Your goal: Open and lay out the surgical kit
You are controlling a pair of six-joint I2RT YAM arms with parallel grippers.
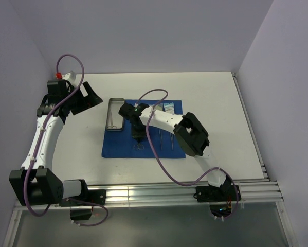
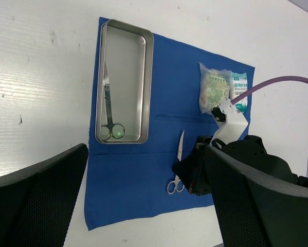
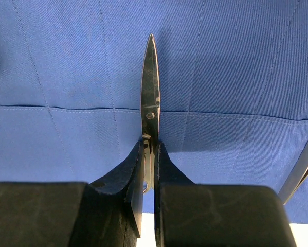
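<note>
Right pincer clamps the scissors, their handles hidden behind it in the wrist view; left pincer stands wide apart.

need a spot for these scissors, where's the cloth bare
Bare cloth at the near-left corner, in front of the steel tray, and the strip between tray and packets. Crowded around the right gripper, shut on the scissors, with tweezers beside.

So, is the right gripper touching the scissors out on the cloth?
Touching. The right wrist view shows the right gripper closed on the scissors just behind the pivot, no gap either side, blades over the cloth.
</note>
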